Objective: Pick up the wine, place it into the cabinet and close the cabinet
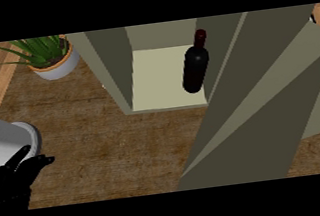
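Head view: wine (195, 69) stands inside cabinet (165, 64); we next swing its open door (268, 112) shut, left hand (12, 181) resting beside, fingers relaxed, empty.

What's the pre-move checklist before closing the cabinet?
1. Wine bottle inside the cabinet, upright: ok.
2. Bottle free of any hand: ok.
3. Cabinet door shut: not ok, it stands open.
4. Door's swing path free of the bottle: cannot tell, the bottle is close to the front edge.
5. Left hand at lower left, fingers relaxed, holding nothing: ok.
6. Right hand placed for the push: cannot tell, not in view.
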`<state>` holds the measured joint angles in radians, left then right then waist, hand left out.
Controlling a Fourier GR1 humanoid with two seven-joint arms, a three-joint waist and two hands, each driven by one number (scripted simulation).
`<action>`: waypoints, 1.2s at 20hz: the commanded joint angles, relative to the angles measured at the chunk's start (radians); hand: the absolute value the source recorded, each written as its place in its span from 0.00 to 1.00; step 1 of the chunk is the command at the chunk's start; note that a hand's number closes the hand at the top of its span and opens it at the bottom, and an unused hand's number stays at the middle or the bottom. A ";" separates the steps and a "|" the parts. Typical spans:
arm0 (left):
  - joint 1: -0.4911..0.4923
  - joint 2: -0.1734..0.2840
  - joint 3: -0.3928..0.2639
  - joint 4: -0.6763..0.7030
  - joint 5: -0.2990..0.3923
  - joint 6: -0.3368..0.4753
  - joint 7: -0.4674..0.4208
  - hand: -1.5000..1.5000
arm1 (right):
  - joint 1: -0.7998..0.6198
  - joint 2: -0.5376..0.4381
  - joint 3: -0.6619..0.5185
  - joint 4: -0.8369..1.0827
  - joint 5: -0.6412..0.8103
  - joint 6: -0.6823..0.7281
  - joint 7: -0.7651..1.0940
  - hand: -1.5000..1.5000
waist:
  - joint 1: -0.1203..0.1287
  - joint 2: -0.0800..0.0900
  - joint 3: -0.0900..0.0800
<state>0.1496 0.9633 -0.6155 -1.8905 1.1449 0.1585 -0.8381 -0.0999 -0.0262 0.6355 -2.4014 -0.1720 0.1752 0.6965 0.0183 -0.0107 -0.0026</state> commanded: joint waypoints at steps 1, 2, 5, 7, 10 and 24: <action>0.112 0.089 0.101 -0.004 0.075 -0.106 -0.038 0.00 | -0.079 0.025 0.197 -0.023 0.094 -0.079 0.078 1.00 | 0.014 -0.003 -0.001; 0.139 0.085 0.105 0.013 0.066 -0.114 -0.059 0.00 | -0.099 0.025 0.227 0.004 0.107 -0.115 0.064 1.00 | 0.014 -0.002 -0.001; 0.184 0.084 0.106 0.045 0.037 -0.142 -0.097 0.00 | -0.203 0.025 0.319 0.064 0.169 -0.256 0.074 1.00 | 0.019 -0.005 -0.003; 0.194 0.152 0.187 0.087 0.117 -0.237 -0.069 0.00 | -0.234 0.025 0.357 0.156 0.193 -0.324 -0.019 1.00 | 0.023 -0.001 -0.002; 0.226 0.168 0.208 0.106 0.102 -0.257 -0.091 0.00 | -0.342 0.023 0.346 0.163 0.207 -0.437 -0.013 1.00 | 0.027 -0.002 -0.002; 0.304 0.231 0.333 0.216 0.135 -0.488 -0.106 0.00 | -0.696 0.020 0.096 0.403 0.152 -0.688 -0.049 1.00 | 0.044 0.011 -0.003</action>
<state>0.4459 1.1890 -0.3124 -1.7179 1.2685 -0.2419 -0.9266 -0.6383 -0.0933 0.8101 -2.1673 -0.0200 -0.4681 0.6516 0.0666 -0.0050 -0.0054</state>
